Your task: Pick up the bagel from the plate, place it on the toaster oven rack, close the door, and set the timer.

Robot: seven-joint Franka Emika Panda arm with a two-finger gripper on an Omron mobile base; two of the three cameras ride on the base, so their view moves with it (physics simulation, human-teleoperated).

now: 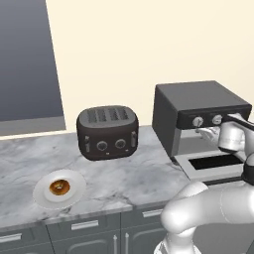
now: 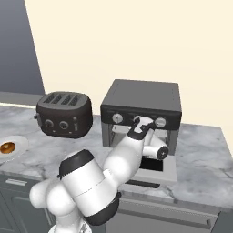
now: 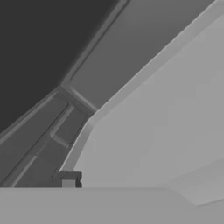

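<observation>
Left of the four-slot toaster, near the counter's front edge, the bagel sits centred on the plate, with bare marble between plate and toaster. Right of the toaster stands the toaster oven; its door lies folded down flat. At the oven's mouth, under the knobs, my gripper reaches in; I cannot tell how wide my jaws stand or whether they hold anything.
</observation>
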